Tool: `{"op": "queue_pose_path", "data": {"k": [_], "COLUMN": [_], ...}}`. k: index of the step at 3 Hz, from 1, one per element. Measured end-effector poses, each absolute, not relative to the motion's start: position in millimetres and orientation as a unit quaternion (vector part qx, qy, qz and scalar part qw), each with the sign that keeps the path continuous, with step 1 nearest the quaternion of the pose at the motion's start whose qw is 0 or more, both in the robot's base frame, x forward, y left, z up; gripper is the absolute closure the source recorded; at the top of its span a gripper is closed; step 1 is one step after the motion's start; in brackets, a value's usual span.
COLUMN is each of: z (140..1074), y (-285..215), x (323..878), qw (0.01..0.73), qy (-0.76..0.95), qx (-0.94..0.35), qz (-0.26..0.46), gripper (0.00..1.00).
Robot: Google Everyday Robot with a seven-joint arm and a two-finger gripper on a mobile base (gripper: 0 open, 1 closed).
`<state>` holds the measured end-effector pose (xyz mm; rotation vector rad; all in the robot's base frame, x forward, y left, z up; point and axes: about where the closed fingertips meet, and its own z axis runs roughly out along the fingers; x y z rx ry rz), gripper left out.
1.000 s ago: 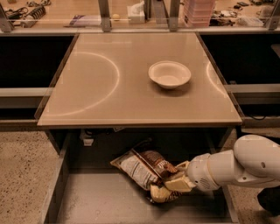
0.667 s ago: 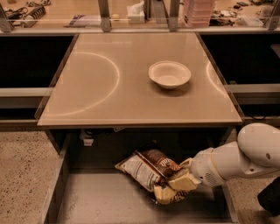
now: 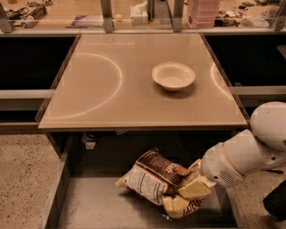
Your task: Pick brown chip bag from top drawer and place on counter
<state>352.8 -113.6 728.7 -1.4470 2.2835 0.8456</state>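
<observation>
The brown chip bag (image 3: 156, 181) is crumpled, with a dark brown top, a white nutrition panel and a pale yellow bottom. It hangs just above the grey floor of the open top drawer (image 3: 100, 205), below the front edge of the beige counter (image 3: 111, 85). My gripper (image 3: 190, 185) comes in from the right on a white arm and is shut on the bag's right side. The bag is tilted, with its left end higher.
A white bowl (image 3: 173, 76) stands on the counter right of centre. A cluttered wooden bench (image 3: 134, 11) with a tissue box and pink bins runs behind the counter. The drawer's left wall (image 3: 56, 192) is at lower left. Speckled floor lies at left.
The gripper has lifted the bag a little and drawn it to the right. The arm's elbow has risen at the right edge.
</observation>
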Motion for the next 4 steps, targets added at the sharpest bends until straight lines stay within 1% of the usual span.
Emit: {"op": "queue_pose_path", "data": {"k": [1,2,3,4], "z": [745.7,832.0,850.7,849.9], "y": [-107.2,-84.0,-80.6,-80.6], "x": [352.3,369.0,375.2,374.6], "qw": [0.152,0.189,0.206,0.205], "qy": [0.790,0.768,0.763,0.763], "qx": [-0.518,-0.566,-0.571,-0.571], "qz": [0.289,0.232,0.221,0.222], "gripper": [1.00,1.00,1.00,1.00]}}
